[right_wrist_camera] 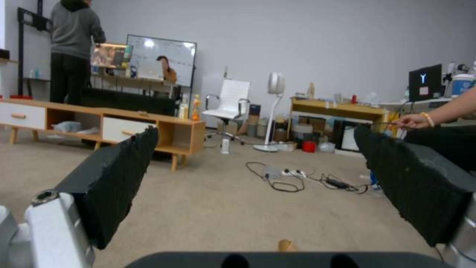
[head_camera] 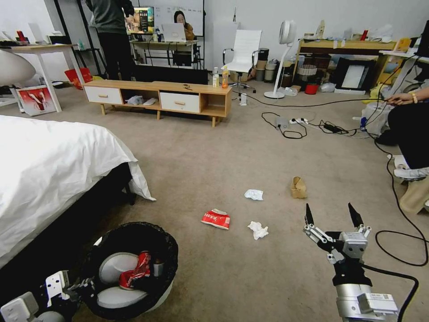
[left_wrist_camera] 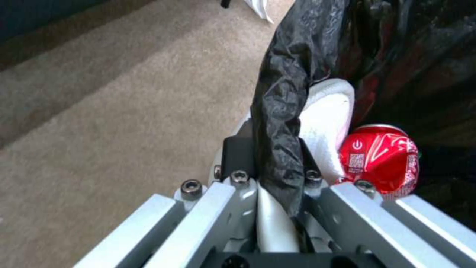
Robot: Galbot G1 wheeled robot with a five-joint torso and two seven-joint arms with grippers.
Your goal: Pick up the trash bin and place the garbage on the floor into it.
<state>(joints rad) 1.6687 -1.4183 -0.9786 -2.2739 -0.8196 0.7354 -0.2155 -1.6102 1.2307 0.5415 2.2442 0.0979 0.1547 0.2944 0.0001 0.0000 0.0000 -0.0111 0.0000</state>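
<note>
The trash bin hangs low at the robot's left beside the bed, the left gripper clamped on its bagged rim, with a crushed red can inside. The right gripper, fingers wide apart, hovers above the carpet. The brown paper box lies just ahead of it, farther out than the nearer tissue and flattened carton to its left.

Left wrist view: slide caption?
Left gripper clamps the trash bin rim; crushed red can inside.
</note>
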